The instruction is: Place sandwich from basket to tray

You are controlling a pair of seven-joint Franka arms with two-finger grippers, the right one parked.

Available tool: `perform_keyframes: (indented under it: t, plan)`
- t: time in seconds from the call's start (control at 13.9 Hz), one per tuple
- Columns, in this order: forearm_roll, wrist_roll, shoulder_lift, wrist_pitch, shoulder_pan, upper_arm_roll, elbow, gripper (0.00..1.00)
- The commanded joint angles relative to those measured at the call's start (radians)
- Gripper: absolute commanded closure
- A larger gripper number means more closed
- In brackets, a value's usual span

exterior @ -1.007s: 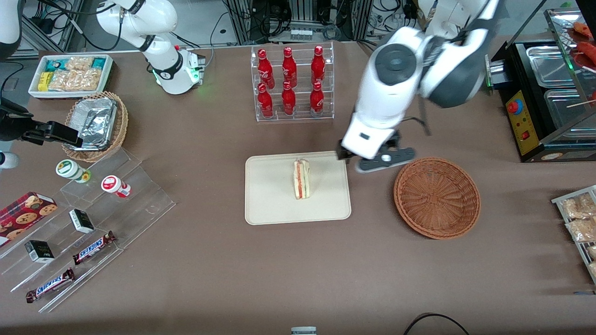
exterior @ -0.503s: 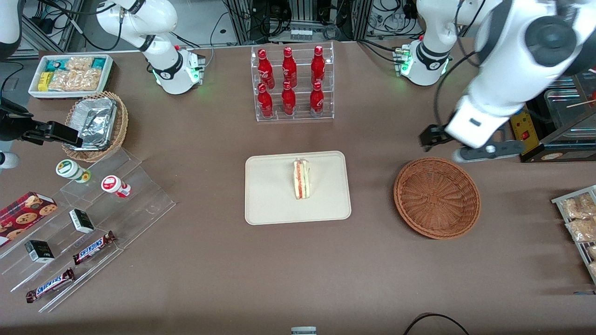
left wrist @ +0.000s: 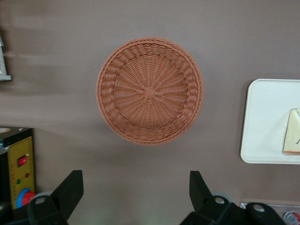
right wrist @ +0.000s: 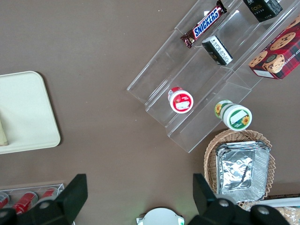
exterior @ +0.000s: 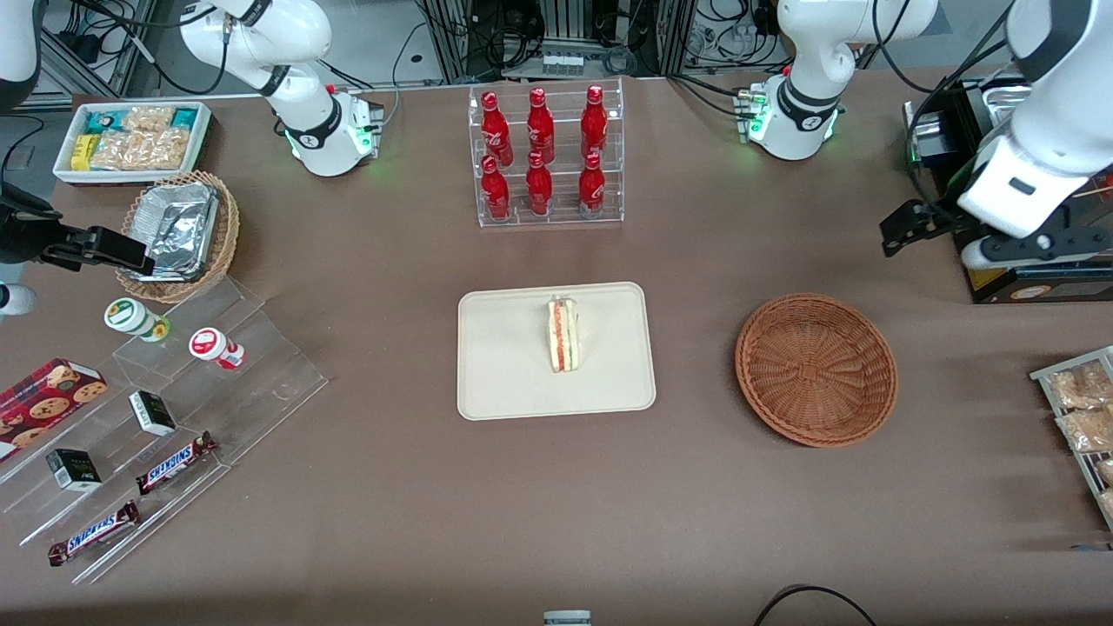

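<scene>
The sandwich (exterior: 563, 335), a white wedge with red and green layers, stands on its edge on the cream tray (exterior: 522, 391) at the table's middle. Beside the tray, toward the working arm's end, the round reddish-brown basket (exterior: 816, 369) holds nothing. My gripper (exterior: 1035, 250) hangs high above the table next to the black machine, farther from the front camera than the basket and apart from it. In the left wrist view the gripper (left wrist: 135, 187) is open, with only bare table between its fingers; the basket (left wrist: 150, 90), the tray (left wrist: 267, 122) and a corner of the sandwich (left wrist: 293, 138) show there.
A black machine with a yellow panel (exterior: 978, 235) stands close by the gripper. A clear rack of red bottles (exterior: 546, 156) lies farther back than the tray. A snack rack (exterior: 1083, 409) sits at the working arm's end; acrylic steps with candy (exterior: 174, 409) at the parked arm's end.
The gripper has swung from the tray's edge past the basket toward the working arm's end of the table. The sandwich stays on the tray.
</scene>
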Motion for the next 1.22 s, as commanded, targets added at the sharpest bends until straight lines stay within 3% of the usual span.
perform_keyframes:
  t: [0.0,0.36,0.65,1.15]
  plan:
    - [-0.006,0.045,-0.039,-0.019,0.029,-0.01,-0.023,0.0]
    - [-0.016,0.048,0.013,-0.082,0.038,-0.006,0.108,0.0]
    - [-0.014,0.088,0.004,-0.07,0.042,0.012,0.115,0.0]
    - [-0.008,0.092,0.117,0.081,0.026,0.014,0.203,0.0]
